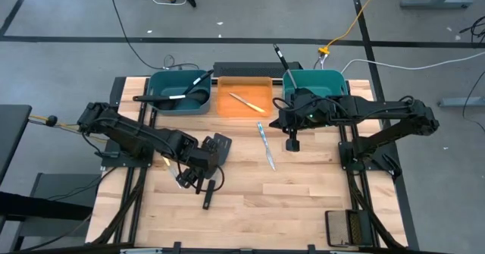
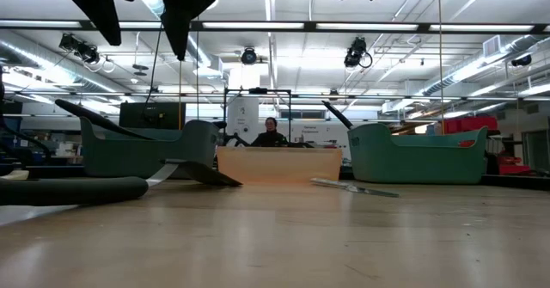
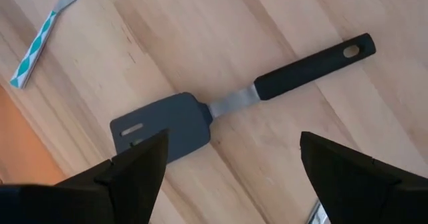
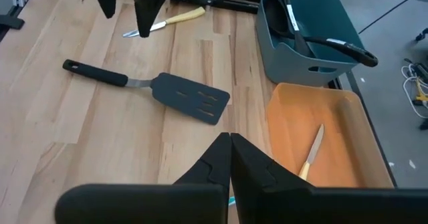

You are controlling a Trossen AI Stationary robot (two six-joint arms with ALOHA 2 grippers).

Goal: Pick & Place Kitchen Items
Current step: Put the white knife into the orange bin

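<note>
Currently left gripper (image 3: 231, 167) wide open, empty, above spatula (image 3: 200, 117); blade under one finger, flat handle may slip. Right gripper (image 4: 229, 158) closed, empty.

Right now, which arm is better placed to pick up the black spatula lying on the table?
Left. The left gripper hovers open directly over the black spatula, while the right gripper is shut, off by the teal bin.
</note>
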